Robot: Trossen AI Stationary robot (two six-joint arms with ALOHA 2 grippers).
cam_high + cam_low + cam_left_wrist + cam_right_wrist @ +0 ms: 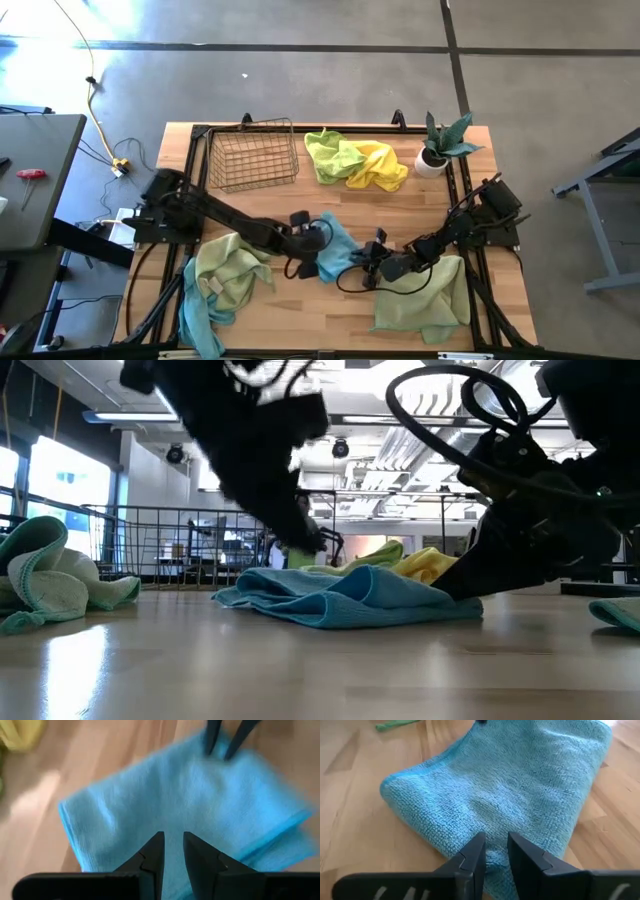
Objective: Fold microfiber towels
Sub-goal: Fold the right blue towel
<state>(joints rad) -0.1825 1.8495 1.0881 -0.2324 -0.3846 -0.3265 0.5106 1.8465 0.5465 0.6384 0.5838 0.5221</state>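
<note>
High view showed both arms converging on a light blue towel (335,250) lying near the middle of the wooden table (300,310). The left gripper (312,240) hung over the towel's left part, and the right gripper (372,262) sat at its right edge, so both arms were about equally near. In that view the towel's long axis ran roughly from the far left toward the near right, between the two grippers.

Left wrist view showed that arm's fingers (152,857) narrowly parted above the blue cloth with nothing between them. Right wrist view showed the right fingers (472,857) likewise a slit apart, clamped on the towel's near edge. The cloth there appeared already doubled, with a rounded fold along one side; the coming move probably turned on releasing the edge held in the right gripper.

A wire basket (253,155) stood at the far left of the table and held nothing visible. Lime green and yellow towels (355,160) lay heaped beside it, next to a potted plant (440,145). A sage green towel (225,275) lay crumpled at the near left, another (435,300) at the near right.
</note>
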